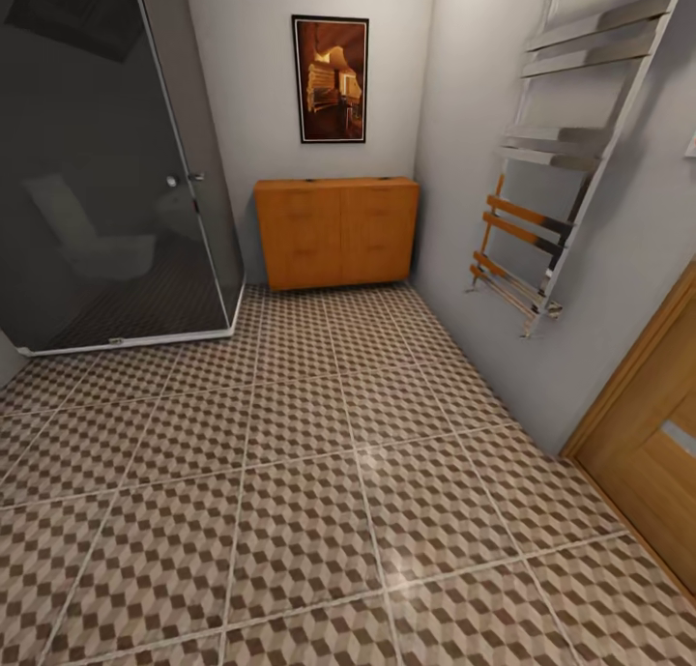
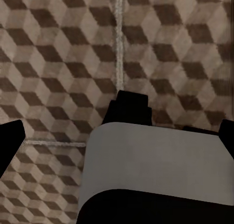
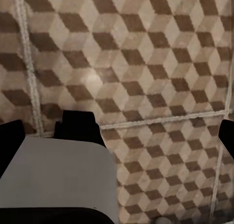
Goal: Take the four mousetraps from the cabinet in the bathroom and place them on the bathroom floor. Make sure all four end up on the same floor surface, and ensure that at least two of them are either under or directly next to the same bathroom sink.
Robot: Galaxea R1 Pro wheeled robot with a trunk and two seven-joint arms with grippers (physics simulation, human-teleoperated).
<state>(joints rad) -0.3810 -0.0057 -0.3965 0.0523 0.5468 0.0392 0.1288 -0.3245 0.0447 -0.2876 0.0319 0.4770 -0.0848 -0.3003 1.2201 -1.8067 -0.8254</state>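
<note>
cabinet (image 1: 336, 231): handles too faint to make out; contents hidden behind shut fronts
shower (image 1: 106, 163): dark glass, inside dim; cut off at top and left
door (image 1: 650, 453): cut by right edge
towel rail (image 1: 570, 154): top cut off
left claw (image 2: 117, 136): fingers cut by frame edges
right claw (image 3: 117, 136): fingers cut by frame edges

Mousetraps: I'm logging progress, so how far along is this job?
Nothing looks done: no mousetrap lies on the visible bathroom floor. In hand: the robot faces the closed orange-brown cabinet across the tiles; both wrist views show patterned floor. Left: reaching the cabinet, opening it, and placing all four traps, two by the sink.
</note>
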